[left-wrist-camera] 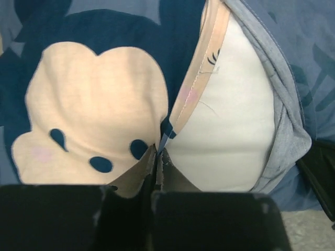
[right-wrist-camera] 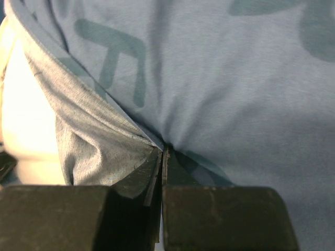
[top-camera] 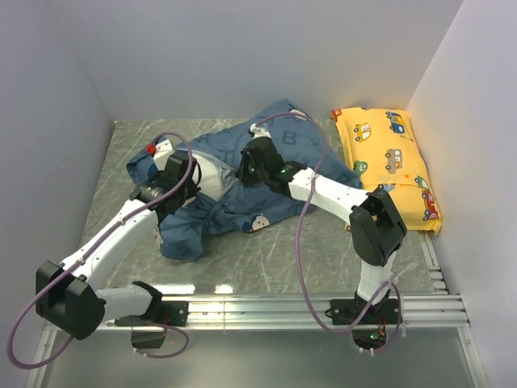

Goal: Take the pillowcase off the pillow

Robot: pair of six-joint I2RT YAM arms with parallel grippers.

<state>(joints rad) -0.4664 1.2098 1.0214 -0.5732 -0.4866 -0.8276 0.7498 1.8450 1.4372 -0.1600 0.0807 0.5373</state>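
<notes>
Left end effector [left-wrist-camera: 158, 157] pinching pillowcase [top-camera: 230, 212] hem, right end effector [right-wrist-camera: 163, 151] clamping its fabric, yellow pillow [top-camera: 392, 162] just right, pillowcase diagonal across bench [top-camera: 283, 259], white pillow [left-wrist-camera: 225, 136] exposed at opening

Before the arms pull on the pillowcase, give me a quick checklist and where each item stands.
1. The left hand is shut on the pillowcase hem: ok.
2. The right hand is shut on the opposite edge: ok.
3. The white pillow shows at the opening: ok.
4. Pillow free of the case: not ok, mostly covered.
5. Hands pinching fabric only: ok.
6. The yellow pillow lies outside the case: ok.
</notes>
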